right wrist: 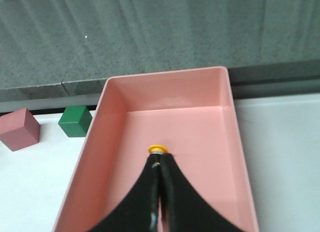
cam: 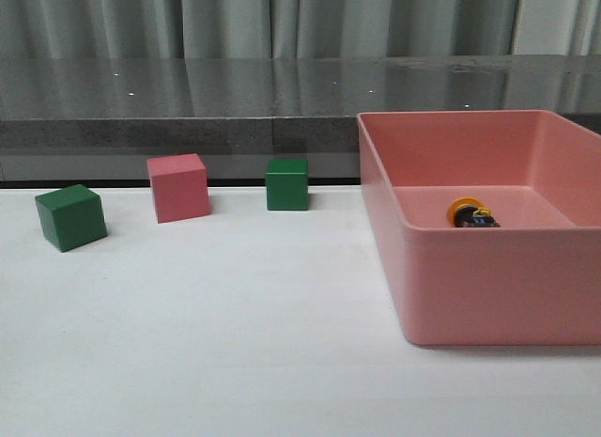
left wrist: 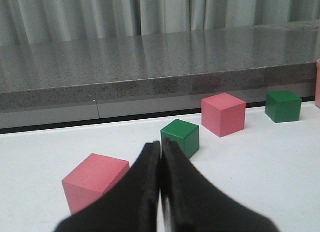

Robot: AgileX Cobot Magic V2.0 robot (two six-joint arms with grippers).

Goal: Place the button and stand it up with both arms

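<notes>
The button [cam: 472, 214] lies on its side on the floor of the pink bin [cam: 488, 305], well back from the bin's front wall and roughly midway across its width. Its yellow mushroom cap faces left and away from the camera in the front view; a dark body sits in front of it, with a small patch of blue at the base end. Finer detail of the base is too small to tell. In the right wrist view only the yellow cap rim [right wrist: 157, 149] shows, the rest being hidden behind the gripper.

The right gripper [right wrist: 159, 164] is out of the front view, not yet above the button, its black wedge jaws pressed together with nothing between them. It is not touching the button.

The bin stands on the white table [cam: 235, 343], at its right side. To the left of the bin, along the table's far edge, sit a green cube [cam: 286, 183], a pink cube [cam: 177, 187] and a second green cube [cam: 70, 217], each apart from the others.

The left gripper [left wrist: 160, 152] is likewise closed and empty, held above the table well left of the bin, with another pink cube [left wrist: 94, 181] just beside it.
</notes>
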